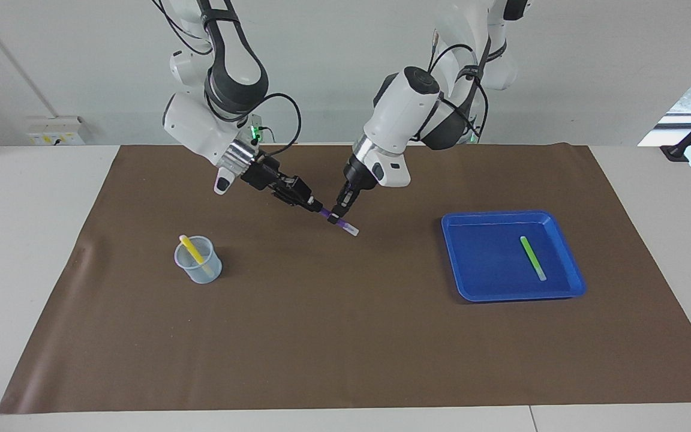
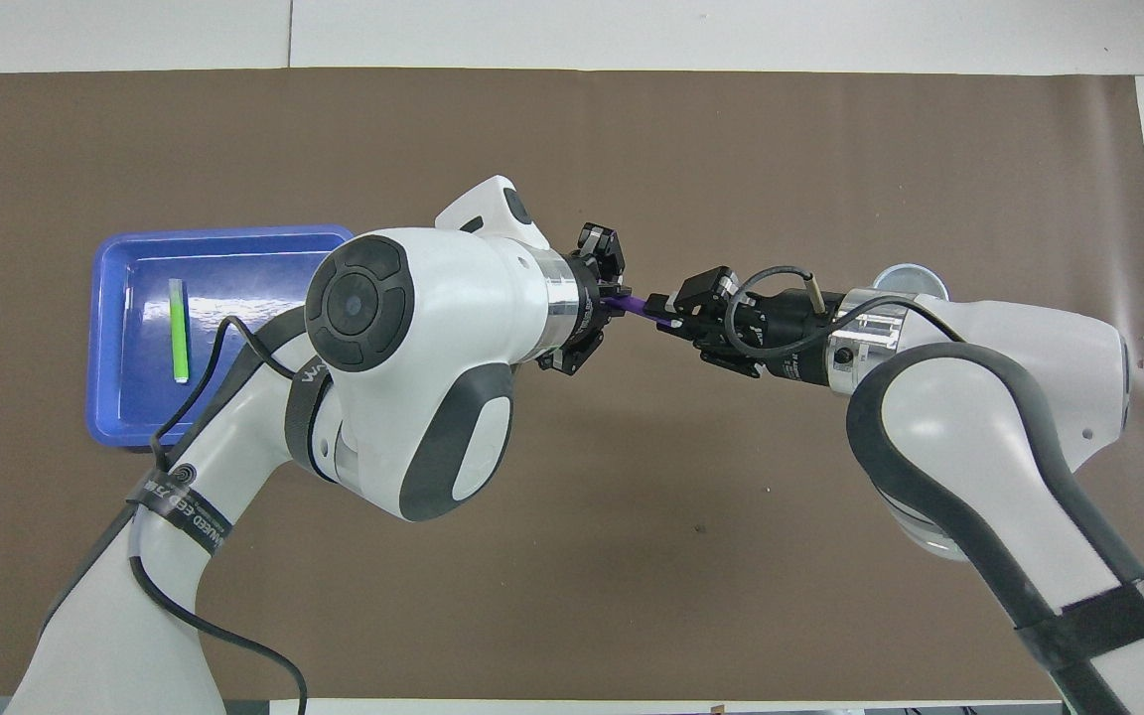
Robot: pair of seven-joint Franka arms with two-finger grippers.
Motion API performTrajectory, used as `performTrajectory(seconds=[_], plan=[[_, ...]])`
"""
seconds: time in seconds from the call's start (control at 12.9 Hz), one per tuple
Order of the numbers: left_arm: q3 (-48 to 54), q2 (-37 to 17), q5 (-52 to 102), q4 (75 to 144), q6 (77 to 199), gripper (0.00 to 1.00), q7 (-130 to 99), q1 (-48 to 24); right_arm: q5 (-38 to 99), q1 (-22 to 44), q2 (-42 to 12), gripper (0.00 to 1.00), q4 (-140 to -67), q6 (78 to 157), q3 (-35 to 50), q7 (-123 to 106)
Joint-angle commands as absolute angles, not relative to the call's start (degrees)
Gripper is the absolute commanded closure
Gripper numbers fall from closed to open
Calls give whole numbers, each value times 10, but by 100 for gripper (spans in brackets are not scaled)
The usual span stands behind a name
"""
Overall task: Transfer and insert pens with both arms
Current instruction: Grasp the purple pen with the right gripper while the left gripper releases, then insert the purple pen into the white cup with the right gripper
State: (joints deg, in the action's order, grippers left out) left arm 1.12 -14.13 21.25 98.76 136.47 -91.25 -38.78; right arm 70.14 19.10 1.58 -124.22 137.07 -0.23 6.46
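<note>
The purple pen (image 1: 335,219) is held tilted in the air over the middle of the mat, between both grippers. My right gripper (image 1: 317,207) is closing on its purple end. My left gripper (image 1: 341,211) is shut on its middle, and the whitish end sticks out past the gripper. In the overhead view a short piece of the purple pen (image 2: 637,305) shows between the left gripper (image 2: 620,300) and the right gripper (image 2: 676,316). The yellow pen (image 1: 191,249) stands in a clear cup (image 1: 201,270). The light green pen (image 1: 532,258) lies in the blue tray (image 1: 471,282).
The brown mat (image 1: 345,336) covers most of the table. The cup stands toward the right arm's end and is mostly hidden under the right arm in the overhead view (image 2: 912,279). The tray (image 2: 125,397) with the green pen (image 2: 178,330) lies toward the left arm's end.
</note>
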Motion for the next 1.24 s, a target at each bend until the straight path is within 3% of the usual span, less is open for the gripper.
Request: performTrajectory(seconds=[0.0,0.08,0.15,0.23,0.31,0.62,0.77,1.16], plan=[[9,-139,221,996,1368,100,-909,-400,717,185,19,100,-1235,1368,4,52],[8,-140,220,996,1368,94,-905,-398,717,185,19,100,-1235,1368,4,52],[7,-141,213,995,1367,44,-903,-396,717,185,19,100,-1235,1367,4,51],[6,-141,204,994,1364,8,-878,-395,717,185,18,100,-1235,1366,4,50],[5,-140,193,994,1360,0,-852,-390,716,185,19,100,-1234,1364,4,50],[4,-137,187,997,1328,0,-754,-349,695,155,19,100,-1224,1315,1,33],[4,-134,187,996,1283,0,-636,-310,599,105,18,100,-1198,1239,1,24],[3,-120,187,1038,1265,0,-373,-212,265,-10,-31,100,-1008,980,1,-44]])
